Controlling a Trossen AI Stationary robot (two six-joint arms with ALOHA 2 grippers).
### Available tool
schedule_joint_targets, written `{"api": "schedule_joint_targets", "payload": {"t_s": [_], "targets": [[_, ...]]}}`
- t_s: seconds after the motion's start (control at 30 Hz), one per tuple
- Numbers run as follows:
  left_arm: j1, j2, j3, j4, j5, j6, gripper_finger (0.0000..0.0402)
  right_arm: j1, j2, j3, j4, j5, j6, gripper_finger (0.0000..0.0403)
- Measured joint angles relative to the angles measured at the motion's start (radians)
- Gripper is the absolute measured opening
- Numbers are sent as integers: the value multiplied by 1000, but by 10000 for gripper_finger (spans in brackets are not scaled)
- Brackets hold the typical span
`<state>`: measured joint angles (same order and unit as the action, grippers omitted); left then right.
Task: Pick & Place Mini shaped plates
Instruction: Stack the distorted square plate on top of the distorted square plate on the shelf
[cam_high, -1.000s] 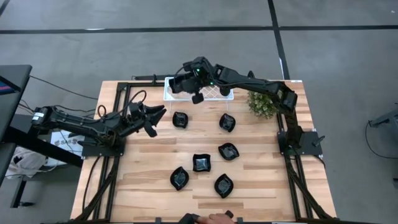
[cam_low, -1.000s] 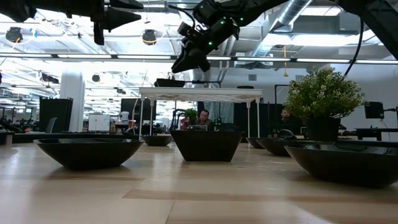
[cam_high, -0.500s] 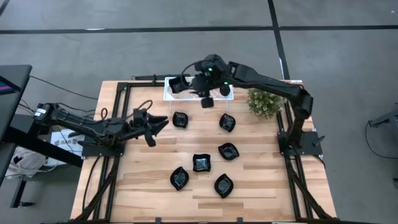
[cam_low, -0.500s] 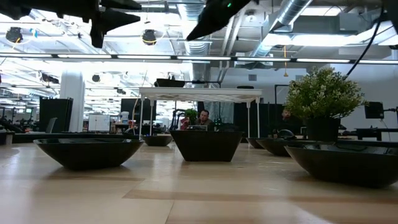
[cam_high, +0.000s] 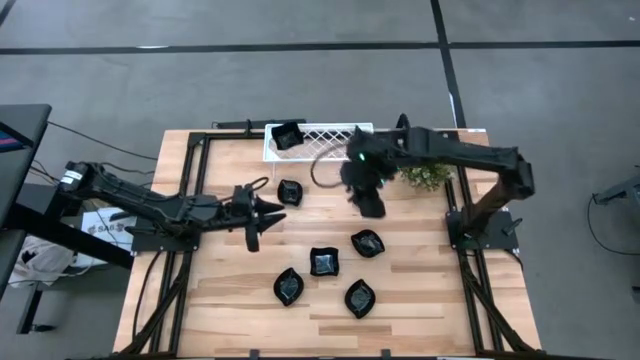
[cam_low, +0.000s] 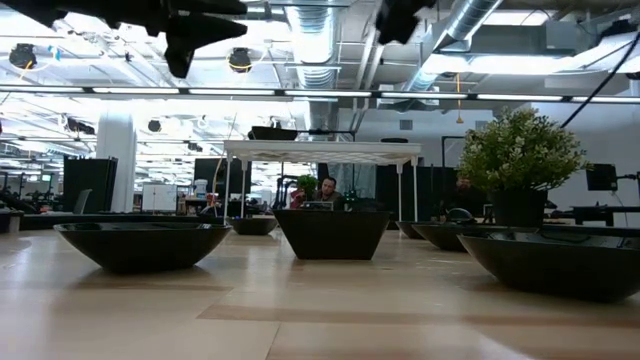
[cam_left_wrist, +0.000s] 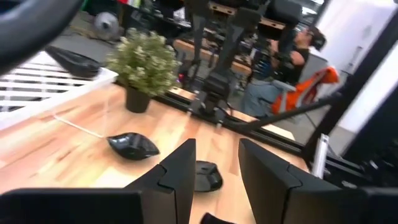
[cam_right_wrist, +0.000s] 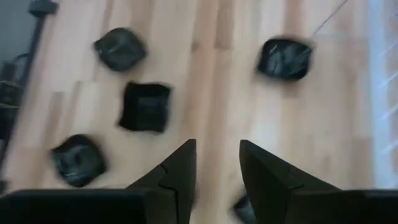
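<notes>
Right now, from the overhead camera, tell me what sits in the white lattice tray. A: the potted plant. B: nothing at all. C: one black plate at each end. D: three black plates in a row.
C: in the high view a black plate lies at the left end of the white lattice tray, another at its right end hidden by the right arm, while the potted plant stands on the table to the tray's right.

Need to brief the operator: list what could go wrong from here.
1. The right gripper, open and empty, hovers over a glossy black dish it hides; a descent could clip that dish.
2. The white lattice tray holds one black dish at each end; later drops could land on them.
</notes>
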<state>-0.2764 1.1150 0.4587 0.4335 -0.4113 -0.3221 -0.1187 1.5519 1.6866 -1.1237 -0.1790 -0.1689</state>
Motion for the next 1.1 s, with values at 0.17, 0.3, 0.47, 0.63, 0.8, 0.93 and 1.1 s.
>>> {"api": "schedule_joint_targets", "payload": {"t_s": [0.17,0.3,0.47,0.63,0.8,0.93,1.1], "targets": [[0,27,19,-26,50,7,123,148,-128,-206,120,171,262,114],[-20,47,54,-118,61,38,123,292,-228,-387,247,360,495,112],[-53,102,143,-248,63,103,123,468,-301,-571,370,601,729,112],[-67,193,261,-374,64,129,127,621,-315,-699,399,809,874,112],[-66,299,349,-402,74,132,143,714,-303,-788,417,929,1001,111],[-66,389,396,-406,76,126,158,760,-303,-850,445,941,1068,111],[-78,489,439,-418,117,102,176,820,-304,-869,456,940,1083,111]]}}
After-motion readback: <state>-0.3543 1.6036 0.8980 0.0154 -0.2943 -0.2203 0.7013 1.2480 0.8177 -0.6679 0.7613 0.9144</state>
